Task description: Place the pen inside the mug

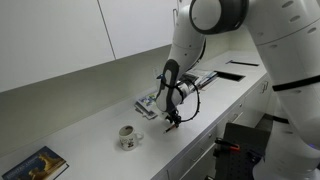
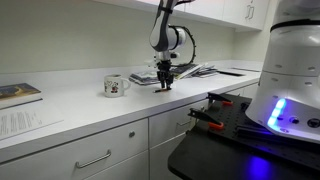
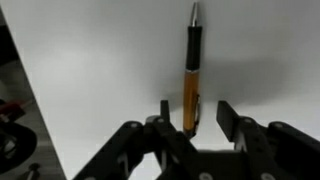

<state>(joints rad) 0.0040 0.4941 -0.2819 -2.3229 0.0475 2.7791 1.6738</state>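
low over white desk [image 1: 95,118], black two-finger gripper [image 3: 195,108] spread wide, holding nothing, jaws either side of near end of slim orange-brown pen with black grip and silver tip [image 3: 192,60]. pen lies on desk, not yet pinched. small white patterned ceramic mug [image 1: 128,137] stands upright, apart from gripper. judgement: approach done; grasp, lift, carry, drop into mug all left.

Tally: one pen [image 3: 192,65]; one mug [image 1: 128,138]; one book [image 1: 38,165]; one printed sheet [image 2: 25,122]; one counter [image 1: 90,115]; one claw [image 3: 195,110], mine, carrying two fingers [image 3: 228,115].
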